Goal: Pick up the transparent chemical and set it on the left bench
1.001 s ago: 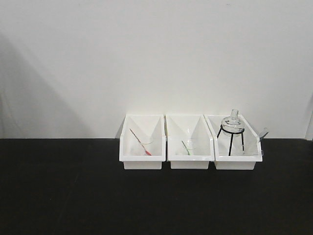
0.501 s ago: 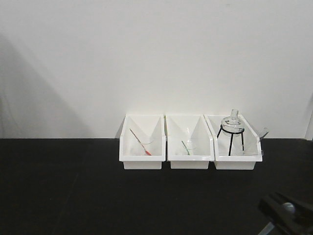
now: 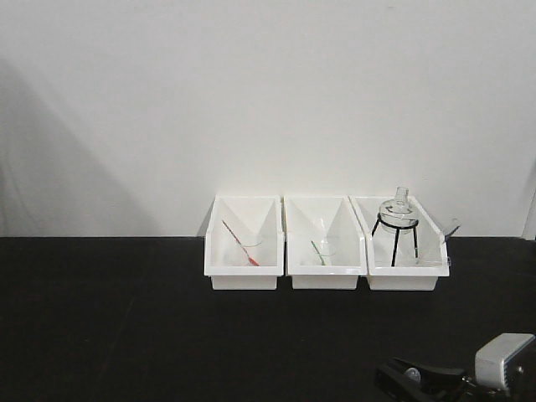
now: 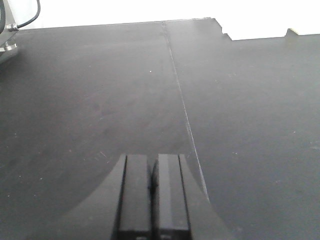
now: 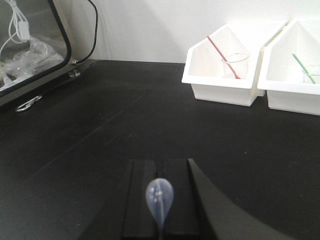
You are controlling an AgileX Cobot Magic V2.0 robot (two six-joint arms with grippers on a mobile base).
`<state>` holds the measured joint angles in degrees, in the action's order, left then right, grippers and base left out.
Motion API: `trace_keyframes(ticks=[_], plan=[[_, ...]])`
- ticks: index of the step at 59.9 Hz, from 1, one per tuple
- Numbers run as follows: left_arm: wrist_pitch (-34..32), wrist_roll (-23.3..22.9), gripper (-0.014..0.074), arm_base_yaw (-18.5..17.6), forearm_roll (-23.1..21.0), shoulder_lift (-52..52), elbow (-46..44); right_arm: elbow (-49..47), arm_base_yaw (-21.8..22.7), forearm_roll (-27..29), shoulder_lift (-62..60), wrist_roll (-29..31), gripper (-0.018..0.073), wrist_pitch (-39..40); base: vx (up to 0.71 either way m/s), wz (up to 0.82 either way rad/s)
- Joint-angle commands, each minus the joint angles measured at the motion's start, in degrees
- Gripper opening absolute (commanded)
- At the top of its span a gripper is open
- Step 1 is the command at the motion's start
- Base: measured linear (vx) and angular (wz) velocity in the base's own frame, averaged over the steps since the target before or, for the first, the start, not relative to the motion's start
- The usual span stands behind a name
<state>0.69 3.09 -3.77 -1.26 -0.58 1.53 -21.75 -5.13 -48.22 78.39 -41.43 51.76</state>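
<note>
**Even light, dark worktop, soft close-ups**

My front view is bright: the white wall is evenly lit, with a broad soft shadow at its left. The matte black worktop swallows detail. In my right wrist view, the translucent whitish dropper bulb is blurred; the steel chamber's glass shows mild glare.

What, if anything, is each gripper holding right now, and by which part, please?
The right gripper is shut on the transparent chemical, pinching its stem just below the bulb, which pokes out past the fingertips. The left gripper is shut and empty.
</note>
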Motion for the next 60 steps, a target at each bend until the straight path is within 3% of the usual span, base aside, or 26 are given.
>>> trace_keyframes(ticks=[1,14,24,40,47,52,60], plan=[[-4.5,-0.4,-0.0003,-0.1,0.0,-1.1,0.9,-1.7,0.1,1.3,-0.1,2.0,0.0225,7.4,0.00,0.00],[-4.5,-0.4,-0.0003,-0.1,0.0,-1.1,0.9,-1.7,0.1,1.6,0.1,2.4,0.0536,9.3,0.00,0.00],[-4.5,-0.4,-0.0003,-0.1,0.0,-1.1,0.9,-1.7,0.1,1.5,0.1,2.4,0.0574,9.3,0.00,0.00],[-4.5,-0.4,-0.0003,-0.1,0.0,-1.1,0.9,-1.7,0.1,-0.8,0.1,1.0,0.0504,12.7,0.00,0.00],[-4.5,-0.4,-0.0003,-0.1,0.0,-1.1,0.9,-1.7,0.1,2.2,-0.2,1.9,0.0438,12.8,0.00,0.00],[-4.5,-0.4,-0.0003,-0.1,0.0,-1.1,0.9,-1.7,0.1,6.8,-1.2,3.4,0.0348,12.6,0.00,0.00],[-4.5,-0.4,-0.0003,-0.1,0.0,-1.1,0.9,-1.7,0.1,12.0,-6.0,4.2,0.0127,9.0,0.00,0.00]])
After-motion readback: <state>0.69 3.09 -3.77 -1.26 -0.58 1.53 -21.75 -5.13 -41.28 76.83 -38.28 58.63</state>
